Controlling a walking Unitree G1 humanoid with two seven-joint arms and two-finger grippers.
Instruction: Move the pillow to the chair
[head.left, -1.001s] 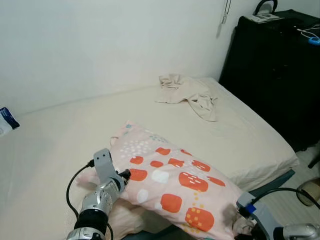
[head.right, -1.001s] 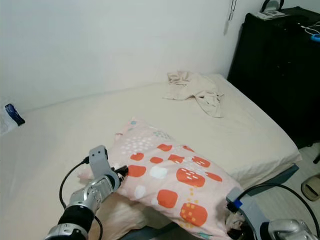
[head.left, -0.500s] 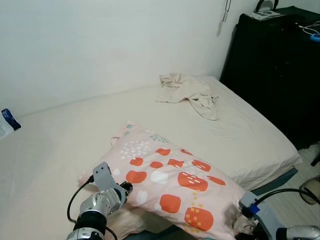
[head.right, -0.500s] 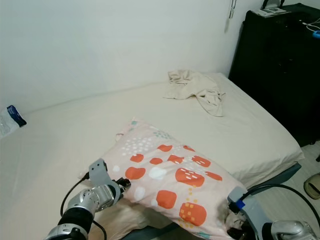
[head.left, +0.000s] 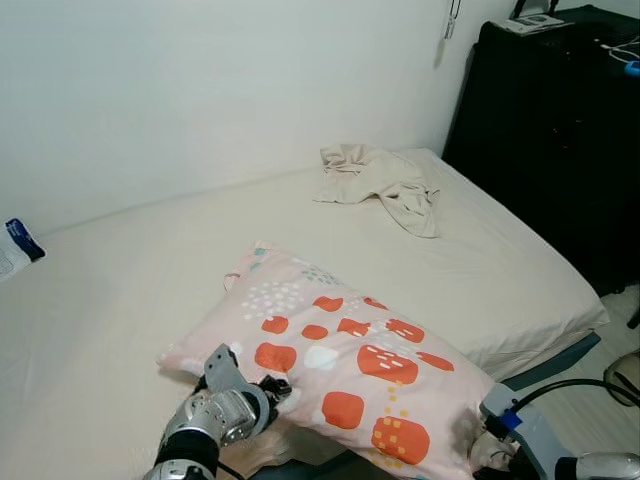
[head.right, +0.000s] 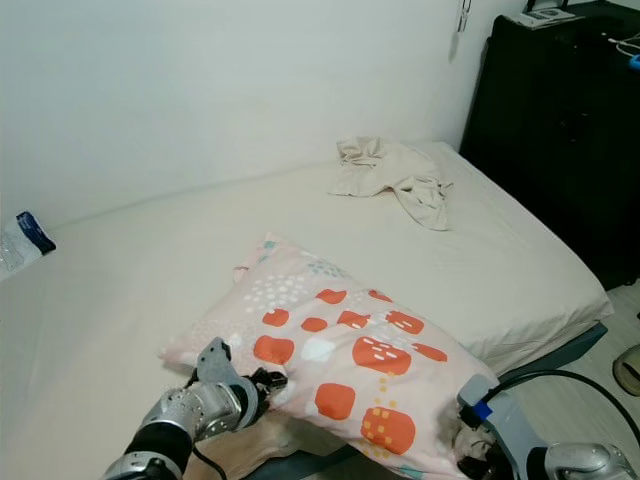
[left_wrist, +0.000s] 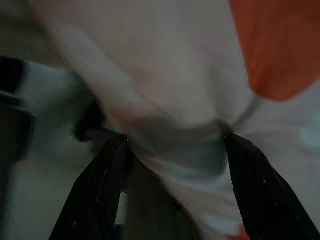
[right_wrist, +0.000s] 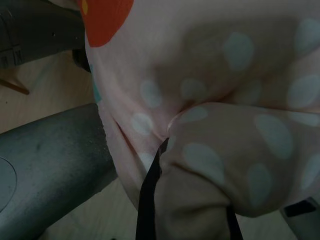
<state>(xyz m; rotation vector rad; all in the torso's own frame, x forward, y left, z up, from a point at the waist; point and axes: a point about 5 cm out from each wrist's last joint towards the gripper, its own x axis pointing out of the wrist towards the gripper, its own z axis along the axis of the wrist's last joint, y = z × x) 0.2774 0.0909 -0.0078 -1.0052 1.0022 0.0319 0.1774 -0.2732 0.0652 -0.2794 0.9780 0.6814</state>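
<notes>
Only one corner of the pillow (head.left: 345, 365) is now pinched: left pincer (head.left: 272, 388) has dropped lower, right pincer (right_wrist: 187, 220) stays clamped; lifting seems imminent.

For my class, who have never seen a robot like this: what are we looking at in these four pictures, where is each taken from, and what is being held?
This is a walking humanoid robot with two silver arms, each ending in a pincer of two black fingers. The two wide pictures come from cameras on its head, looking down at a bed. On the bed lie a pink pillow with orange patches and a crumpled beige cloth; a black cabinet stands beside it. The two dark close-ups come from cameras on the wrists. The left pincer is still open at the pillow's near edge. The right pincer grips the pillow's other end.
</notes>
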